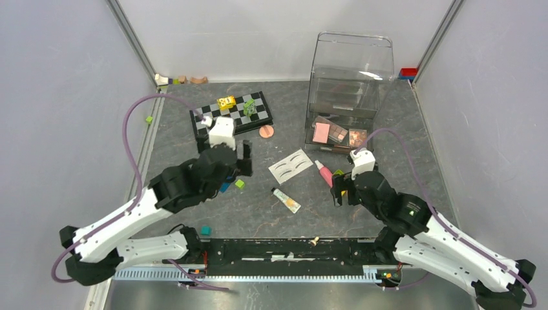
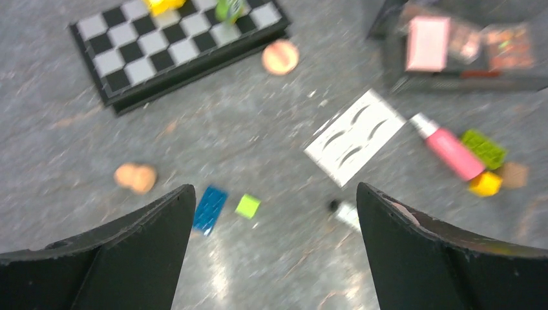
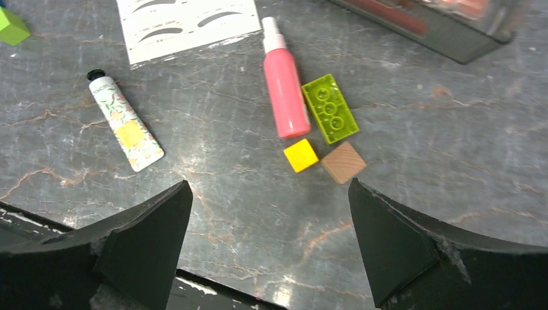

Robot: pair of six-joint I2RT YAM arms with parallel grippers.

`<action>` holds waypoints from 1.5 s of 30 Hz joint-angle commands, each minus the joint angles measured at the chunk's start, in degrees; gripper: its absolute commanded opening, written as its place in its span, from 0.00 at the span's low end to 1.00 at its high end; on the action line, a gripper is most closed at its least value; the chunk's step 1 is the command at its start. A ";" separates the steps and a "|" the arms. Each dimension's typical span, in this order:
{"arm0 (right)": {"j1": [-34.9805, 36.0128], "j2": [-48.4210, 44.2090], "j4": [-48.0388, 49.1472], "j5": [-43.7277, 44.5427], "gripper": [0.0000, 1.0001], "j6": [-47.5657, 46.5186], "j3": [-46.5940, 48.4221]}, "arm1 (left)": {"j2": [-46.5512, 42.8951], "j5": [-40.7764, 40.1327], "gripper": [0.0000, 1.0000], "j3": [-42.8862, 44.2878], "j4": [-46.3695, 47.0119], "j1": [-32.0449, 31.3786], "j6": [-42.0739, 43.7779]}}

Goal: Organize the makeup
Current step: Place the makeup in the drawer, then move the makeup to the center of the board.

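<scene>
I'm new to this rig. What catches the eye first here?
A tall clear organizer stands rear right, a palette in its bottom tray. A chessboard lies rear left; a lash card, pink tube and cream tube lie loose mid-table. The left gripper and right gripper hover open, empty.

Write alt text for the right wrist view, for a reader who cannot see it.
The open right gripper hovers empty over a dark table. Beneath lie a pink tube, a cream floral tube, a white lash card and four toy blocks.

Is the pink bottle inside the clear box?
No, the pink bottle lies out on the table, right beside a green block.
</scene>
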 commanded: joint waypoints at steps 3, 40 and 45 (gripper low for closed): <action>-0.06 2.61 10.41 0.32 0.98 4.27 -2.73 | -9.94 -2.58 1.00 -8.74 -14.60 0.30 -10.24; -0.02 17.17 24.50 -1.21 0.98 0.73 -3.52 | 24.51 28.06 0.86 -11.76 25.45 12.42 -6.27; 0.04 9.54 20.18 -0.93 0.98 2.91 -6.48 | 36.24 27.77 0.79 -2.76 24.09 12.42 -1.92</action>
